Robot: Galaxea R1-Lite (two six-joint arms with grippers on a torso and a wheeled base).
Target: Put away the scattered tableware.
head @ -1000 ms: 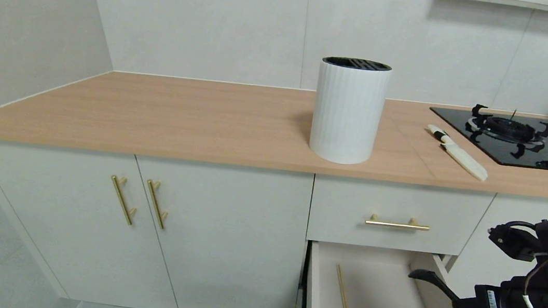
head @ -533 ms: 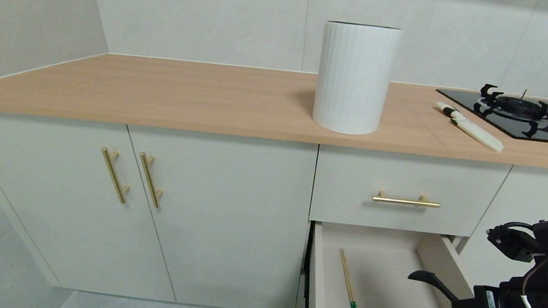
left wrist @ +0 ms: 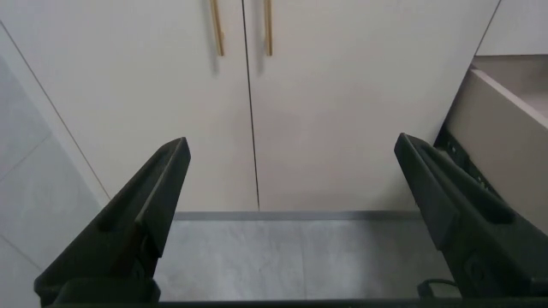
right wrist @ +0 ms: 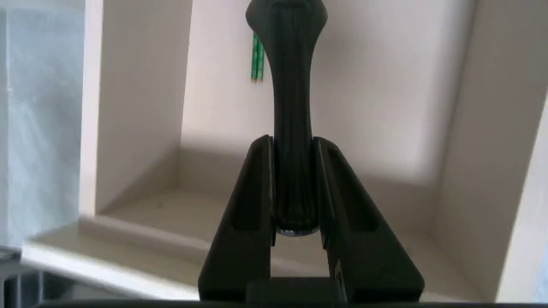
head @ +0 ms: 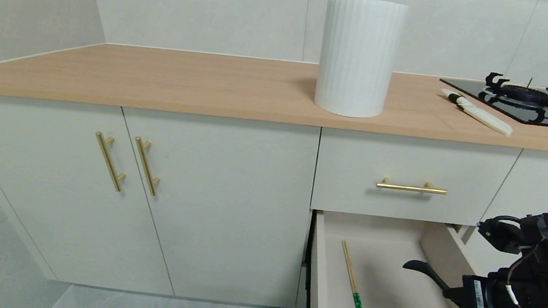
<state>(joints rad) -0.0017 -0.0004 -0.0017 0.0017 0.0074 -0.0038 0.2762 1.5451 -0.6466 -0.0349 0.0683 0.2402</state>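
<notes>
My right gripper is shut on a black utensil and holds it over the right side of the open lower drawer. In the right wrist view the black utensil sticks out from between the fingers toward the drawer's floor. A pair of chopsticks with green ends lies in the drawer, their green ends beyond the utensil's tip. A white-bladed knife lies on the worktop beside the hob. My left gripper is open, low before the cabinet doors.
A tall white ribbed holder stands on the wooden worktop. The black gas hob is at the far right. The shut upper drawer sits above the open one. Double doors with gold handles are to the left.
The head camera has sunk lower, so the worktop and cabinets have shifted up in the picture. My right gripper still holds the black utensil over the open drawer.
</notes>
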